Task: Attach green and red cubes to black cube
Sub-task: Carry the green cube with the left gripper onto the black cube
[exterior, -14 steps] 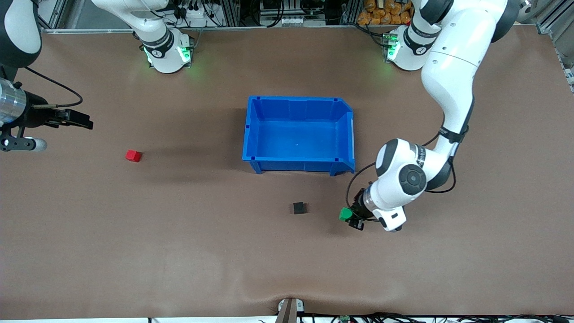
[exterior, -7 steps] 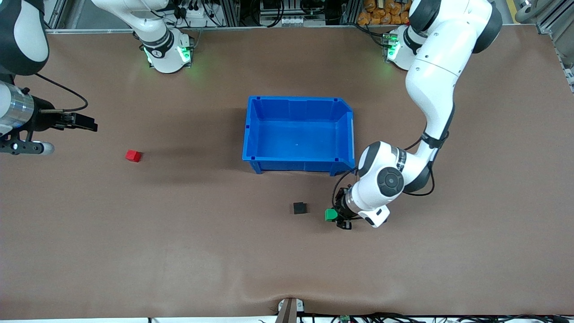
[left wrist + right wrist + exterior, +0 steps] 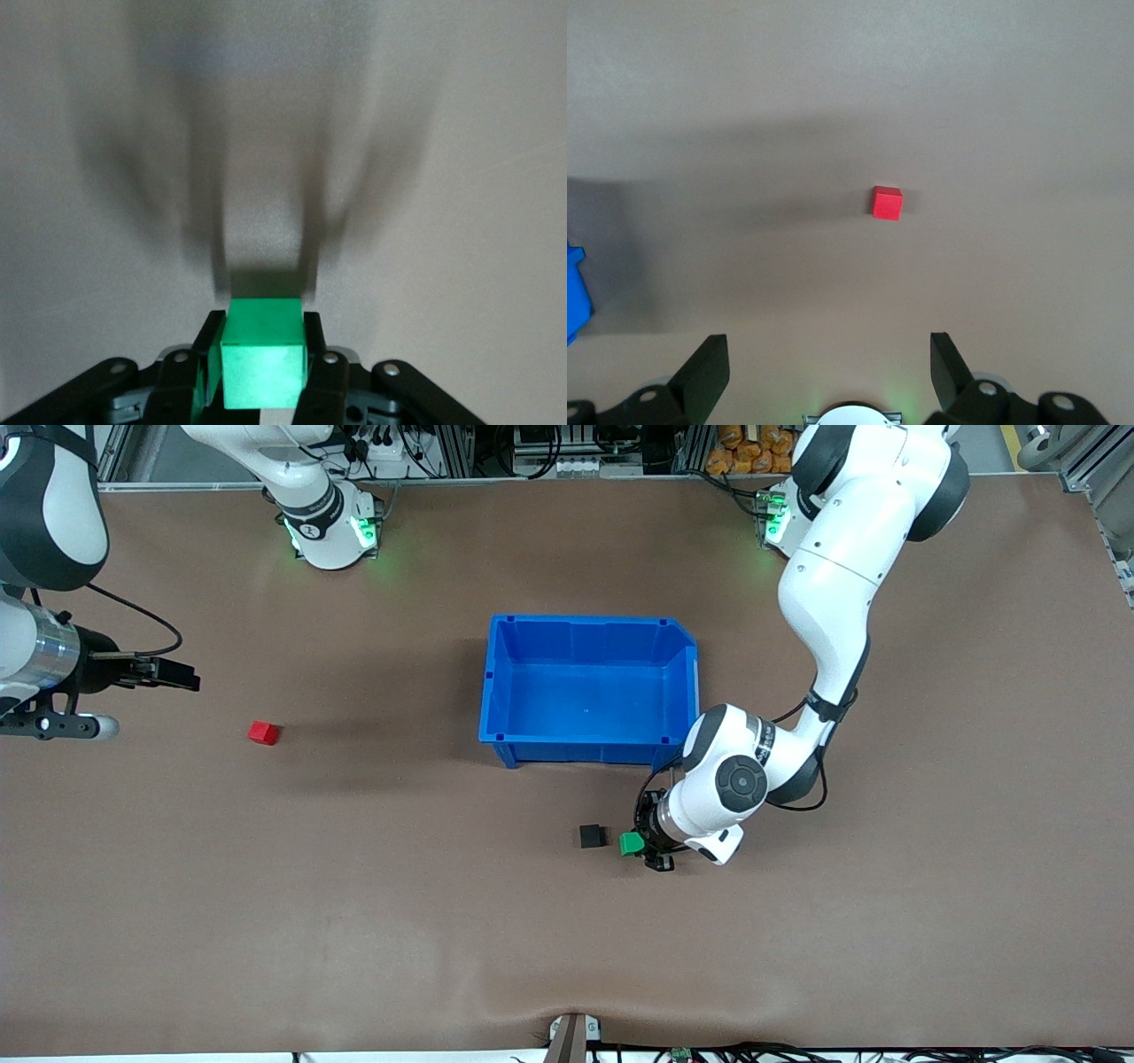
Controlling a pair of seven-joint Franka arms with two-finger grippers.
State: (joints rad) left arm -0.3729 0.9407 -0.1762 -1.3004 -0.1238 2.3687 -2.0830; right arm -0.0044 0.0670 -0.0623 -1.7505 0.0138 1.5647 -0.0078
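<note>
At the right arm's end of the table you have the right gripper [image 3: 182, 676] up in the air over bare brown table [image 3: 354, 921], its two fingers spread wide with nothing between them; in the right wrist view the fingertips [image 3: 709, 363] stand far apart. The red cube [image 3: 263, 732] sits alone on the table close to that gripper, a little nearer to the front camera than the spot the gripper hangs over, and you see it untouched in the right wrist view [image 3: 887, 203]

Moving along, the blue bin [image 3: 496, 691] stands in the middle of the table with nothing visible inside it. The black cube [image 3: 592, 836] rests on the table nearer to the front camera than the bin, apart from its wall

Just beside the black cube, toward the left arm's end, you find the green cube [image 3: 631, 843] clamped in the left gripper [image 3: 645, 849]. The left wrist view shows the fingers [image 3: 209, 347] pressed against two sides of the green cube [image 3: 262, 365], with its shadow close under it on the table. A narrow gap separates the green cube from the black one; they are not touching
</note>
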